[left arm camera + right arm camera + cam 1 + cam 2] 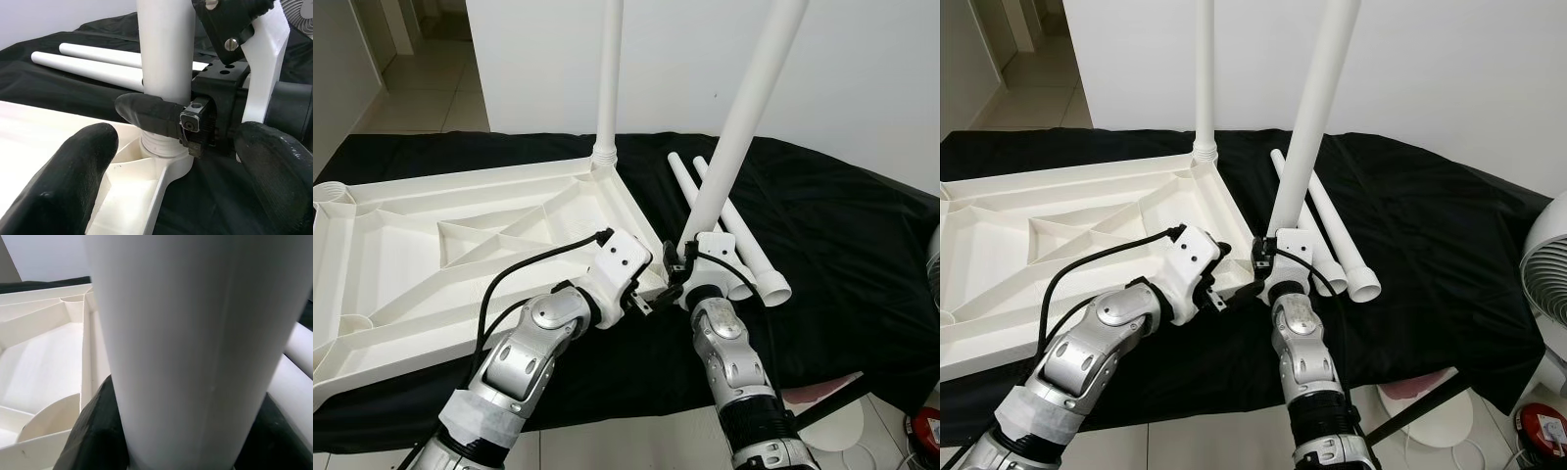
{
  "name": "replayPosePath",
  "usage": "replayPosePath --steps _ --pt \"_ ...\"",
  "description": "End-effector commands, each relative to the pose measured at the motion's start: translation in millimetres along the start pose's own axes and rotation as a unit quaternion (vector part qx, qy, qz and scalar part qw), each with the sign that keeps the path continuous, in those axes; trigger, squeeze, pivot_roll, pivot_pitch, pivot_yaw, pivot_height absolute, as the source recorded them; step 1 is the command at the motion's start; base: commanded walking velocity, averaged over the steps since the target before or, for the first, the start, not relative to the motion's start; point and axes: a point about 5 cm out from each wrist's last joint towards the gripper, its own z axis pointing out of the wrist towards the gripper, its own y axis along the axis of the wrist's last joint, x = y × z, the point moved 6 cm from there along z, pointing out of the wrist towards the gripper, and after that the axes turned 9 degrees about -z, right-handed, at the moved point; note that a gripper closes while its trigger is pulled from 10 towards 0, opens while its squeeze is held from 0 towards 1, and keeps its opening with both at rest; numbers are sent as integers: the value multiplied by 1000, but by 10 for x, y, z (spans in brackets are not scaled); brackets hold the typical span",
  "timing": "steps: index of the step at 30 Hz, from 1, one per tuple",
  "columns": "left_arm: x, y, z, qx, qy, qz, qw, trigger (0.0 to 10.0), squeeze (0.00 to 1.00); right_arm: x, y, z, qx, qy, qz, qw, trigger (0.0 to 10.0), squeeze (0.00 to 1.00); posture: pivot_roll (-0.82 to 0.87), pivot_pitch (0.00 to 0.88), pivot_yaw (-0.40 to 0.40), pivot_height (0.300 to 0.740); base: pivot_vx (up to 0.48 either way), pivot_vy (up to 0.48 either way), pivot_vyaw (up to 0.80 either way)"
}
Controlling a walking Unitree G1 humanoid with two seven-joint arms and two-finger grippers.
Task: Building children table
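Observation:
A white plastic tabletop (401,245) lies upside down on a black cloth. One white leg (609,69) stands upright in its far right corner socket. My right gripper (688,253) is shut on a second leg (744,108), which leans to the right with its foot at the tabletop's near right corner socket (164,147). In the right wrist view this leg (181,347) sits between the black fingers (93,431). My left gripper (651,296) is open just left of that corner, its fingers (73,181) on either side of the socket and holding nothing.
Two loose legs (749,250) lie on the cloth (842,225) right of the held leg. A white wall stands behind. A fan (1547,284) and a red object (1542,426) are at the far right, with tiled floor below the cloth's front edge.

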Motion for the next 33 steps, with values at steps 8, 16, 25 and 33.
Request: replayPosePath --steps 8,16,25,33 --pt "-74 -48 18 8 -12 -3 1000 10000 0 34 -3 -48 -1 25 17 1000 10000 1000 41 50 -68 740 0 0 0" --pt "-69 -81 -56 17 -27 0 999 10000 0 -118 50 -127 -24 104 -6 994 10000 0 39 50 -68 740 0 0 0" --pt "-69 -127 -112 30 -45 7 999 10000 0 -232 48 -185 -31 172 -37 984 10000 0 35 47 -64 740 0 0 0" --pt "-96 -152 -144 41 -60 16 997 10000 0 -201 -40 -137 -24 273 -77 959 10000 0 43 40 -56 740 0 0 0"
